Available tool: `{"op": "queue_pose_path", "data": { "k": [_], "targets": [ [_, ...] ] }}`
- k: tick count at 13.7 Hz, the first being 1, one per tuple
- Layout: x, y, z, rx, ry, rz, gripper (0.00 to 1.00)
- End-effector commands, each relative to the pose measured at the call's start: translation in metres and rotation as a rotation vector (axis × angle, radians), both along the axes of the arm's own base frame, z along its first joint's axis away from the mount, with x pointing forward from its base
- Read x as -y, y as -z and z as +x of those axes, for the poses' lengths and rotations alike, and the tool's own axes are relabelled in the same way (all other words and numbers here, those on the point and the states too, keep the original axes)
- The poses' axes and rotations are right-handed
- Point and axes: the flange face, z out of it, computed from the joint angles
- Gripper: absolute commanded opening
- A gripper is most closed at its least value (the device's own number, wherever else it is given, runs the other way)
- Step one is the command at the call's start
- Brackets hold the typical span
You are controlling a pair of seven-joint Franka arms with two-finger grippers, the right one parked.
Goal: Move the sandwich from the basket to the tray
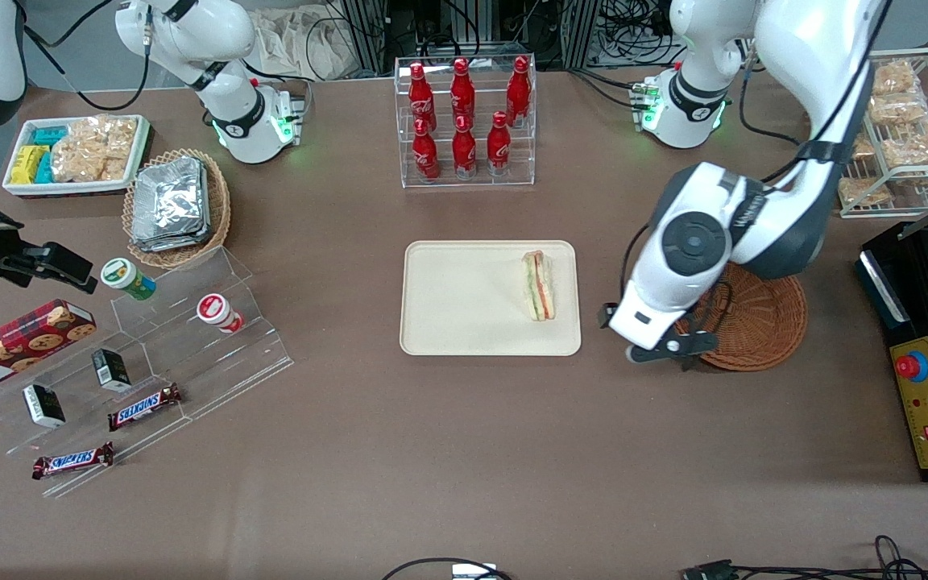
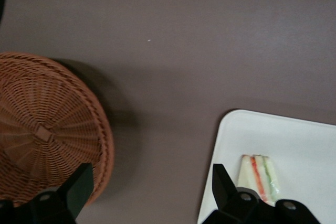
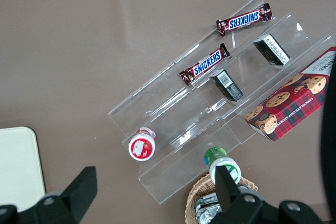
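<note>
Your gripper (image 2: 149, 190), fingers spread, hangs over bare table between basket (image 2: 47, 129) and tray (image 2: 294, 135) holding sandwich (image 2: 258, 177).

1. You see the basket (image 1: 754, 322) is woven brown wicker, with a rough, ribbed surface.
2. The tray (image 1: 464, 322) looks like smooth cream plastic, matt, with almost no shine.
3. The sandwich (image 1: 539, 286) has soft pale bread, and its cut edge shows moist-looking filling layers.
4. The gripper (image 1: 665, 348), at the basket's rim in the right half of the front view, has black matt fingers (image 2: 223, 182), spread apart; its arm shell is glossy white plastic.
5. The table (image 1: 432, 451) is covered in a dull brown, cloth-like surface.
</note>
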Motion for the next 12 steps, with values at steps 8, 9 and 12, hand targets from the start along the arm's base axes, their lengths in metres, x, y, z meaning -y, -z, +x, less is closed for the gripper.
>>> {"op": "queue_pose_path", "data": {
  "k": [8, 9, 12],
  "targets": [
    [-0.141, -0.113, 0.009, -0.046, 0.131, -0.069, 1.0],
    [-0.156, -0.123, 0.01, -0.047, 0.128, -0.063, 1.0],
    [-0.167, -0.153, 0.004, -0.027, 0.201, -0.054, 1.0]
  ]
}}
